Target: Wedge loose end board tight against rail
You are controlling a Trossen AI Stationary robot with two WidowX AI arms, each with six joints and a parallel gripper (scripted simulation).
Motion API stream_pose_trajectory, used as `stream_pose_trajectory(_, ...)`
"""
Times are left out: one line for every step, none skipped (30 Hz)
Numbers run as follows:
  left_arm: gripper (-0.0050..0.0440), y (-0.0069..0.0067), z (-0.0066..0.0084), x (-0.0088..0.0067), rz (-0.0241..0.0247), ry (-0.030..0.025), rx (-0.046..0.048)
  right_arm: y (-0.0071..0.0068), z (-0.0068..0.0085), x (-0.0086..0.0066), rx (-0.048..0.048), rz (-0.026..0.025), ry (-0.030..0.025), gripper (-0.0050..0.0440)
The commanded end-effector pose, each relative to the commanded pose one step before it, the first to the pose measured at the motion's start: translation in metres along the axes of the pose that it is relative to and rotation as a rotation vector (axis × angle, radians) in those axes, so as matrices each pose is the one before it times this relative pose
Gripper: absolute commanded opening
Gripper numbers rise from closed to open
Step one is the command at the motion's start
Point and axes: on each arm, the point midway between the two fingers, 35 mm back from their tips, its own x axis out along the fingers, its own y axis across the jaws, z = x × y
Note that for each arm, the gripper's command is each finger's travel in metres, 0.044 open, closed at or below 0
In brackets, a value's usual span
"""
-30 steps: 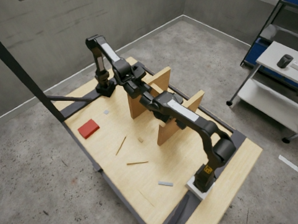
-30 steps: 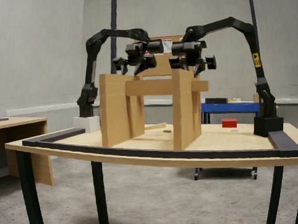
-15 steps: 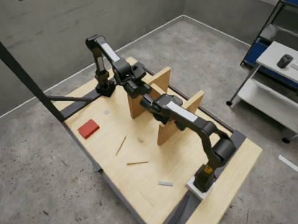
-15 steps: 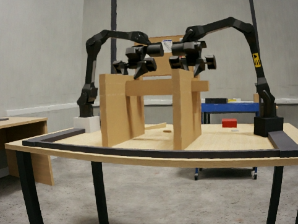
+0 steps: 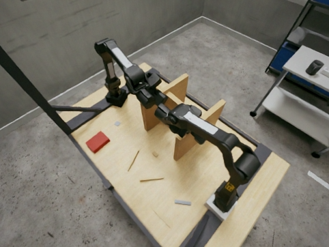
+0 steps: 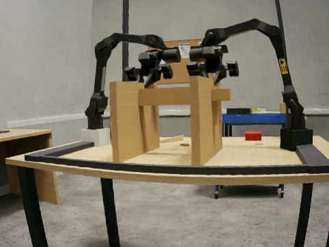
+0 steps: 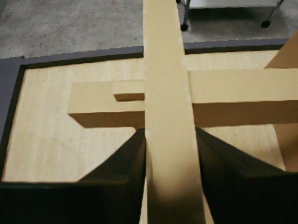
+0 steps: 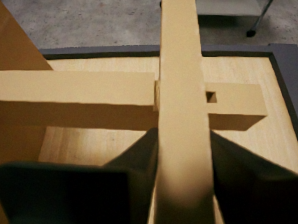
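The right gripper (image 5: 186,129) (image 6: 143,81) (image 8: 180,135) pinches the flat tan loose end board (image 5: 186,147) (image 6: 127,123) (image 8: 182,75); the left gripper (image 5: 154,93) (image 6: 211,78) (image 7: 167,134) clamps its upright tan partner board (image 5: 150,117) (image 6: 198,126) (image 7: 167,75) (image 8: 12,50). The long tan rail (image 5: 175,97) (image 6: 165,96) (image 7: 240,86) (image 8: 75,89) spans both. Beyond the partner board, a small tan wedge (image 7: 128,91) fills one slot; outside the loose board, the dark square slot (image 8: 211,96) is open. Two thin tan pieces (image 5: 134,160) (image 5: 151,179), probably wedges, lie on the table (image 5: 130,191) (image 6: 239,157).

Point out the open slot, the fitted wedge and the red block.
Open slot (image 8: 211,97): right wrist view, its dark opening.
Fitted wedge (image 7: 128,91): left wrist view, its top face.
Red block (image 5: 97,140) (image 6: 253,136): top view, upper face; exterior view, side face.
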Motion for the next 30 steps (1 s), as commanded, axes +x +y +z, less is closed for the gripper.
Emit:
stream_pose_trajectory(-0.005, -0.00007, 0.0056, -0.00502, -0.02079, 0.00135, -0.02087, -0.0016, 0.00323, -0.00117, 0.01467, 0.0075, -0.00102, -0.0001)
stream_pose_trajectory(-0.005, 0.00075, 0.00031, -0.00025, -0.00065, 0.00005, -0.00067, 0.0, 0.0, 0.0, 0.0, 0.0, 0.0, -0.0002)
stream_pose_trajectory(-0.005, 0.0, 0.0, 0.0, 0.0, 0.0, 0.0, 0.0, 0.0, 0.0, 0.0, 0.0, 0.0, -0.0002)
stream_pose_trajectory(-0.005, 0.0, 0.0, 0.0, 0.0, 0.0, 0.0, 0.0, 0.0, 0.0, 0.0, 0.0, 0.0, -0.0003)
stream_pose_trajectory(-0.005, -0.00421, -0.00082, -0.00111, -0.00618, -0.00045, -0.00197, 0.0, 0.0, 0.0, 0.0, 0.0, 0.0, -0.0003)
stream_pose_trajectory(-0.005, -0.00116, -0.00123, 0.00063, 0.00078, -0.00097, 0.00275, 0.0, 0.0, 0.0, 0.0, 0.0, 0.0, -0.0003)
stream_pose_trajectory(-0.005, -0.0009, -0.00052, 0.0002, -0.00071, -0.00084, 0.0004, 0.0, 0.0, 0.0, 0.0, 0.0, 0.0, -0.0004)
stream_pose_trajectory(-0.005, -0.00069, 0.00003, -0.00031, -0.00244, -0.0007, -0.00138, 0.0, 0.0, 0.0, 0.0, 0.0, 0.0, -0.0004)
stream_pose_trajectory(-0.005, -0.00072, 0.00002, -0.00031, -0.00244, -0.00065, -0.00139, 0.0, 0.0, 0.0, 0.0, 0.0, 0.0, -0.0005)
stream_pose_trajectory(-0.005, -0.0007, -0.00007, -0.00031, -0.00239, -0.00003, -0.00139, 0.0, 0.0, 0.0, 0.0, 0.0, 0.0, -0.0005)
stream_pose_trajectory(-0.005, -0.00069, -0.00007, -0.00031, -0.00237, -0.00003, -0.00138, 0.0, 0.0, 0.0, 0.0, 0.0, 0.0, -0.0013)
stream_pose_trajectory(-0.005, -0.0007, -0.00007, -0.00031, -0.00236, -0.00003, -0.00137, 0.0, 0.0, 0.0, 0.0, 0.0, 0.0, -0.002)
stream_pose_trajectory(-0.005, -0.00069, -0.00007, -0.00031, -0.00236, -0.00001, -0.00138, 0.0, 0.0, 0.0, 0.0, 0.0, 0.0, -0.0027)
stream_pose_trajectory(-0.005, -0.00071, -0.00007, -0.00031, -0.00237, 0.00002, -0.00141, 0.0, 0.0, 0.0, 0.0, 0.0, 0.0, -0.0035)
stream_pose_trajectory(-0.005, -0.00063, -0.00008, -0.00031, -0.00246, -0.00002, -0.00147, 0.0, 0.0, 0.0, 0.0, 0.0, 0.0, -0.0042)
stream_pose_trajectory(-0.005, 0.0, 0.0, 0.0, 0.0, 0.0, 0.0, 0.0, 0.0, 0.0, 0.0, 0.0, 0.0, -0.0042)
stream_pose_trajectory(-0.005, 0.0, 0.0, 0.0, 0.0, 0.0, 0.0, 0.0, 0.0, 0.0, 0.0, 0.0, 0.0, -0.0042)
stream_pose_trajectory(-0.005, -0.00083, -0.00007, -0.00031, -0.00226, 0.00013, -0.00136, 0.0, 0.0, 0.0, 0.0, 0.0, 0.0, -0.005)
stream_pose_trajectory(-0.005, -0.00061, -0.00008, -0.00031, -0.00231, 0.00003, -0.00135, 0.0, 0.0, 0.0, 0.0, 0.0, 0.0, -0.005)
stream_pose_trajectory(-0.005, -0.00077, -0.00007, -0.00031, -0.00238, 0.00005, -0.00142, 0.0, 0.0, 0.0, 0.0, 0.0, 0.0, -0.005)
stream_pose_trajectory(-0.005, -0.00063, -0.00008, -0.00031, -0.00234, 0.00004, -0.00138, 0.0, 0.0, 0.0, 0.0, 0.0, 0.0, -0.005)
stream_pose_trajectory(-0.005, -0.00085, -0.00008, -0.00031, -0.00236, 0.00004, -0.00141, 0.0, 0.0, 0.0, 0.0, 0.0, 0.0, -0.005)
stream_pose_trajectory(-0.005, -0.0018, -0.00007, -0.0003, -0.0023, 0.00004, -0.00138, 0.0, 0.0, 0.0, 0.0, 0.0, 0.0, -0.005)
stream_pose_trajectory(-0.005, -0.00185, -0.00009, -0.00026, -0.00209, 0.00007, -0.00121, 0.0, 0.0, 0.0, 0.0, 0.0, 0.0, -0.005)
stream_pose_trajectory(-0.005, -0.00126, -0.00003, 0.00008, 0.00032, 0.00008, 0.0002, 0.0, 0.0, 0.0, 0.0, 0.0, 0.0, -0.005)
stream_pose_trajectory(-0.005, -0.00162, -0.00004, 0.00011, 0.00037, 0.0001, 0.00025, 0.0, 0.0, 0.0, 0.0, 0.0, 0.0, -0.005)
stream_pose_trajectory(-0.005, -0.00174, -0.00005, 0.00013, 0.00048, 0.0001, 0.00039, 0.0, 0.0, 0.0, 0.0, 0.0, 0.0, -0.005)
stream_pose_trajectory(-0.005, 0.01849, 0.00326, 0.00465, 0.04054, 0.0019, 0.01867, 0.00055, 0.00049, -0.00045, 0.00015, 0.00181, -0.00024, 0.018)
stream_pose_trajectory(-0.005, 0.00179, 0.00122, -0.00147, -0.00498, 0.00036, -0.00376, 0.00043, 0.00021, -0.00015, 0.00033, 0.00068, -0.00045, 0.018)
stream_pose_trajectory(-0.005, -0.00025, 0.00009, -0.00009, -0.00117, -0.00125, -0.00054, 0.0, 0.0, 0.0, 0.0, 0.0, 0.0, 0.018)
